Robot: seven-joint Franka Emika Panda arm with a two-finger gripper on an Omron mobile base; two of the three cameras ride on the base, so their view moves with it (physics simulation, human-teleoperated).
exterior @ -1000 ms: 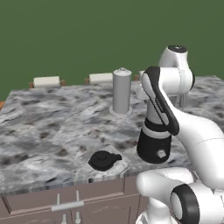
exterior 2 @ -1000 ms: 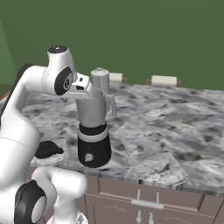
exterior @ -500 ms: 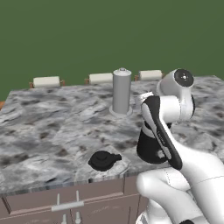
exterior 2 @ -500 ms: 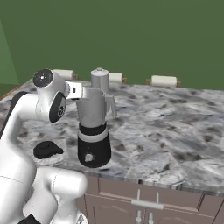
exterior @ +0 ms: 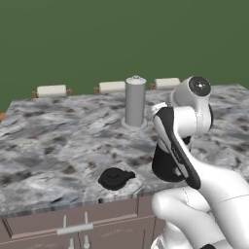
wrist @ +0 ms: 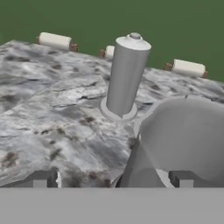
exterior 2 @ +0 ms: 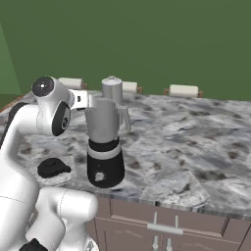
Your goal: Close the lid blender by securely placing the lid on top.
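Note:
The blender (exterior 2: 104, 142) stands near the counter's front edge, its grey jar open on top of a black base with a white band. In the left base view my arm covers most of it, leaving part of the black base (exterior: 164, 166) showing. The black lid (exterior: 115, 178) lies flat on the counter to the blender's left, close to the front edge, also seen as the lid (exterior 2: 53, 167). My gripper (wrist: 113, 179) is open, hanging just short of the jar's open mouth (wrist: 188, 140), holding nothing. The lid lies well apart from the gripper.
A taller slim grey cylinder (exterior: 135, 102) with a knobbed top stands behind the blender on a round foot. Three white rolls (exterior: 51, 90) lie along the counter's far edge. Brown drawers (exterior 2: 162, 225) run under the marbled counter (exterior: 53, 136).
My arm has folded down, its upper joint dropping and the hand coming level with the jar's rim. The lid, blender and cylinder have stayed put.

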